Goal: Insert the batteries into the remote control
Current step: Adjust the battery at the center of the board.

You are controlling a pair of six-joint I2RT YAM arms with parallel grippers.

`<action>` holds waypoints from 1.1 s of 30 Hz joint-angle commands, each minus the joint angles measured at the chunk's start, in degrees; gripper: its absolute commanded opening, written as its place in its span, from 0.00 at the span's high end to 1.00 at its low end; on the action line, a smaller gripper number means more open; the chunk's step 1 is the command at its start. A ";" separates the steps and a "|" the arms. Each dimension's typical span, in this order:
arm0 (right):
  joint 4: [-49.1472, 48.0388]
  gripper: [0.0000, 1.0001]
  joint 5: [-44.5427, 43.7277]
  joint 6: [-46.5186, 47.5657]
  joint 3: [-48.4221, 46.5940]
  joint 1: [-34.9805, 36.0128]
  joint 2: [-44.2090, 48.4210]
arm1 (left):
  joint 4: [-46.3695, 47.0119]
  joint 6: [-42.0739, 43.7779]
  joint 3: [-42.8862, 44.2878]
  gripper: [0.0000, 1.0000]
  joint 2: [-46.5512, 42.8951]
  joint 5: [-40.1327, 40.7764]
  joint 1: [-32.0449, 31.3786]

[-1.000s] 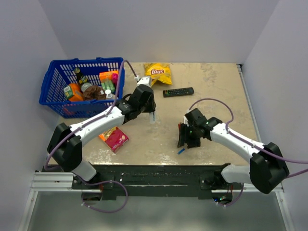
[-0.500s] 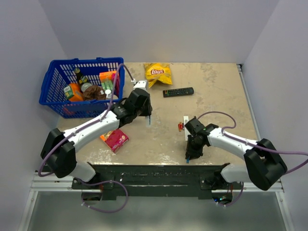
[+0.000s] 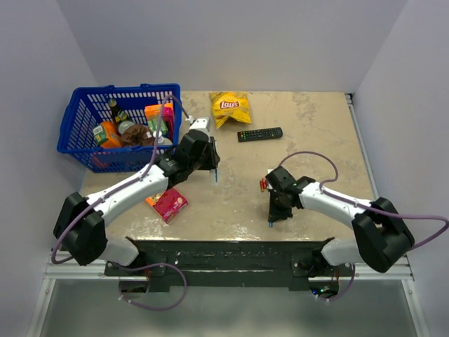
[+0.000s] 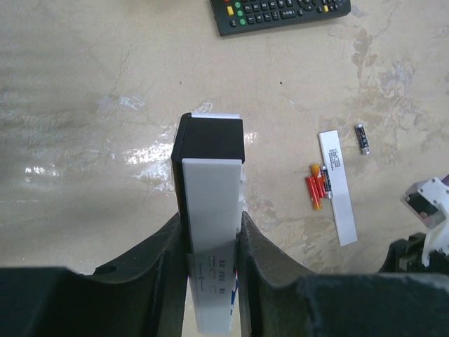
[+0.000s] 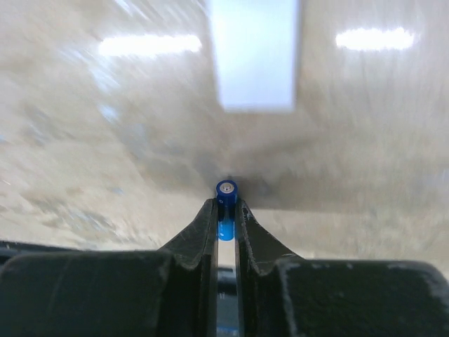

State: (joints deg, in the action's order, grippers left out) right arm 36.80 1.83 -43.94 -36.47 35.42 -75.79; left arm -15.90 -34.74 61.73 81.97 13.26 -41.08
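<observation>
Here we see the left jaws clamped on the white remote (image 4: 210,210), one jaw on each long side. The remote sticks out past the jaw tips, with its dark end farthest from them. We cannot tell if that end touches the counter (image 3: 316,119).

Off to the right of the left jaws, the white back strip (image 4: 337,186) lies flat on the counter. The red and orange batteries (image 4: 317,188) lie between the left jaws and the strip, right up against the strip's side. A small dark piece (image 4: 361,138) lies just on the other side of the strip, near its far end. Far ahead of the left jaws lies a black remote (image 4: 280,10) with many buttons.

The right jaws are pressed together on the blue battery (image 5: 226,200). It sits right at the jaw tips, and its round metal end pokes out a little past them. Ahead of the right jaws we see a white strip shape on the counter, but it is too blurry to say more.

From above, the right jaws point down near the front edge of the counter. A blue basket (image 3: 84,133) full of groceries stands to the left of the left jaws. A yellow chip bag (image 3: 230,107) lies beyond them, and a pink packet (image 3: 167,202) lies on their near side.
</observation>
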 commanded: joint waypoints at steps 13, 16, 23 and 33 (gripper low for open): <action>-9.29 0.90 -9.90 28.64 -29.61 3.78 -23.33 | 25.30 -4.02 -18.75 1.00 -17.81 -19.76 11.02; -7.88 0.90 -11.92 30.14 -31.81 3.78 -26.50 | 27.14 -3.93 -19.72 1.00 -18.60 -21.07 11.11; -7.18 0.82 -13.60 30.67 -31.38 3.78 -29.06 | 32.77 -4.28 -21.92 1.00 -18.96 -23.98 11.11; -3.57 0.43 -11.25 30.67 -34.19 3.78 -18.56 | 38.75 -4.19 -23.41 1.00 -17.73 -29.07 11.11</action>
State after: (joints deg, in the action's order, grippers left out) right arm 30.89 -10.22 -13.82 -67.20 39.31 -103.72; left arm 15.05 -38.54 38.52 63.96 -12.27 -30.06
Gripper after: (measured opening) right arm 0.510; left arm 0.331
